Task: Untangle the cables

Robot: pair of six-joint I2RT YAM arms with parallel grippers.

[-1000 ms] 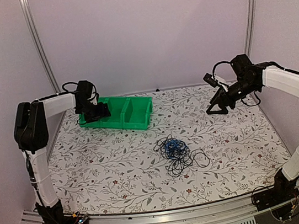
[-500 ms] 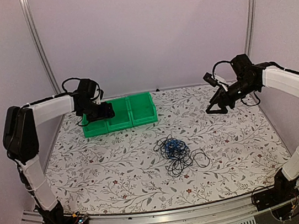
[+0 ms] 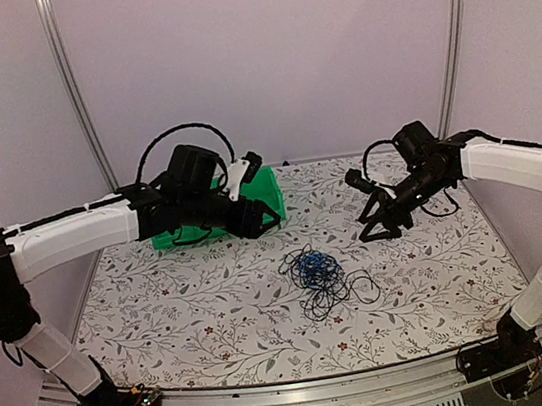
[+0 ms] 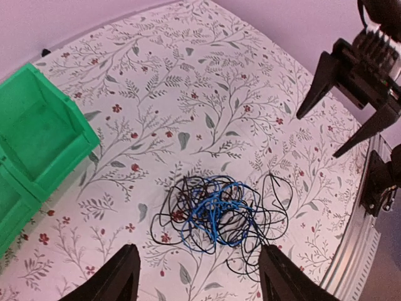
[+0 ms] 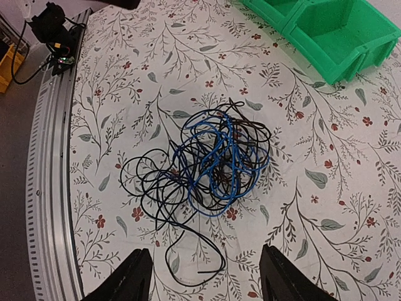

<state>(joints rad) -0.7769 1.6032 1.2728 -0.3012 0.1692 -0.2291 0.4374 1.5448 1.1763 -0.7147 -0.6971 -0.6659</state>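
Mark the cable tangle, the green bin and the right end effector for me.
cables (image 5: 213, 157): right wrist view, middle of the tangle, among the blue loops.
green bin (image 5: 341, 22): right wrist view, bare inside of a compartment.
right end effector (image 4: 317, 137): left wrist view, midway between its open fingertips.

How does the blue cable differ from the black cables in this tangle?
The blue cable is a single bright strand, while the black cables are several and dark. The blue cable stays bunched in the middle of the pile; the black cables spread wider, with loose loops and one end trailing outside it. Both lie intertwined on the floral tablecloth, with nothing gripping them.
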